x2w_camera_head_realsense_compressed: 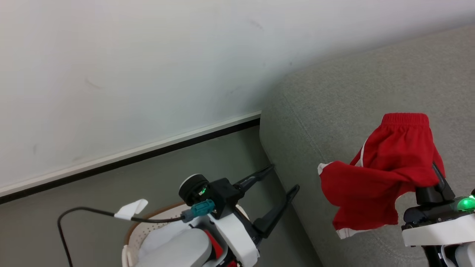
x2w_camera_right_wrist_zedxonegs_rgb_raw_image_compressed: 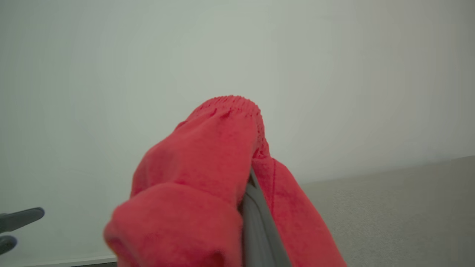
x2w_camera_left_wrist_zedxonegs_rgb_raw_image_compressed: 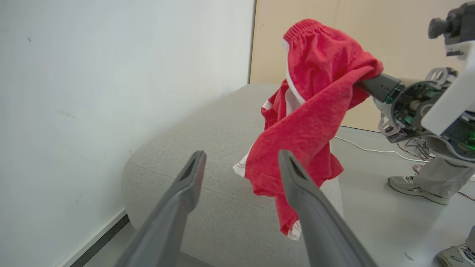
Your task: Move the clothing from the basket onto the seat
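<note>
The left gripper (x2w_camera_head_realsense_compressed: 284, 178) (x2w_camera_left_wrist_zedxonegs_rgb_raw_image_compressed: 241, 155) has its jaws spread wide, with both long dark fingers (x2w_camera_left_wrist_zedxonegs_rgb_raw_image_compressed: 185, 193) straight and reaching equally far forward. Behind the jaws are its black wrist housing (x2w_camera_head_realsense_compressed: 219, 193) and pale forearm (x2w_camera_head_realsense_compressed: 178, 248). The right gripper (x2w_camera_head_realsense_compressed: 437, 171) (x2w_camera_left_wrist_zedxonegs_rgb_raw_image_compressed: 376, 86) has its jaws pressed together on the red shorts (x2w_camera_head_realsense_compressed: 386, 174), which drape over and around the jaws and hide the fingertips. One grey finger (x2w_camera_right_wrist_zedxonegs_rgb_raw_image_compressed: 256, 222) shows below the cloth. Behind those jaws a green light (x2w_camera_head_realsense_compressed: 467, 203) glows on the right wrist (x2w_camera_head_realsense_compressed: 434, 226).

I take this for a robot lab, not a home: a large light grey fabric sofa (x2w_camera_head_realsense_compressed: 352, 85) against a bare white wall (x2w_camera_head_realsense_compressed: 148, 55), and a loose white cable (x2w_camera_left_wrist_zedxonegs_rgb_raw_image_compressed: 367, 150) across the smooth grey floor (x2w_camera_left_wrist_zedxonegs_rgb_raw_image_compressed: 371, 222).
</note>
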Motion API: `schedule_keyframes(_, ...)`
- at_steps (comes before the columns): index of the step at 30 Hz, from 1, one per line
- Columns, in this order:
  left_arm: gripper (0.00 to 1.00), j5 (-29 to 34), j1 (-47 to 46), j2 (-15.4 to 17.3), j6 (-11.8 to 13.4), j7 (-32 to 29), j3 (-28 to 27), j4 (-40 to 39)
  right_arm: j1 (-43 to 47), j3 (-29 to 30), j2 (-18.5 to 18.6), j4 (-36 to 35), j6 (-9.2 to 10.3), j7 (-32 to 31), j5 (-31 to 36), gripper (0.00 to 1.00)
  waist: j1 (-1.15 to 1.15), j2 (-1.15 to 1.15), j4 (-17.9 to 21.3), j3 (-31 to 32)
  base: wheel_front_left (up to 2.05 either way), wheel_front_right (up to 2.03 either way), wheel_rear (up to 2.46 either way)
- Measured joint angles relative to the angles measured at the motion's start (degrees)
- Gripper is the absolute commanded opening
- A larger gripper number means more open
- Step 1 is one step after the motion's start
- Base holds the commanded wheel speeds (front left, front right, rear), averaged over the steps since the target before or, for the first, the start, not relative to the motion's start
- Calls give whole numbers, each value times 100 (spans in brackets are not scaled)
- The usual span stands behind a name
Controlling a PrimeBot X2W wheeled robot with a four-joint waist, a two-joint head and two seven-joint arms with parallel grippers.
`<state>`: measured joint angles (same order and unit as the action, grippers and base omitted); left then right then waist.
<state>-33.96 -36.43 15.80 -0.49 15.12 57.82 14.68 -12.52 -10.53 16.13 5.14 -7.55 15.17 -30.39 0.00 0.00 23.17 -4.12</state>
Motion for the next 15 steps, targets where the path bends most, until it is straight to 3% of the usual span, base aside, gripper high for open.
schedule_keyframes(9,100,230,-1,-44,-109,1,-164,-16,-60,97,-80,-151,0,0,2,0,0,0,227,-330,0,0,0)
schedule_keyframes(15,100,377,-235,-24,-204,-45,-152,-35,-898,163,71,9,0,1,-167,0,0,0,185,-708,0,0,0)
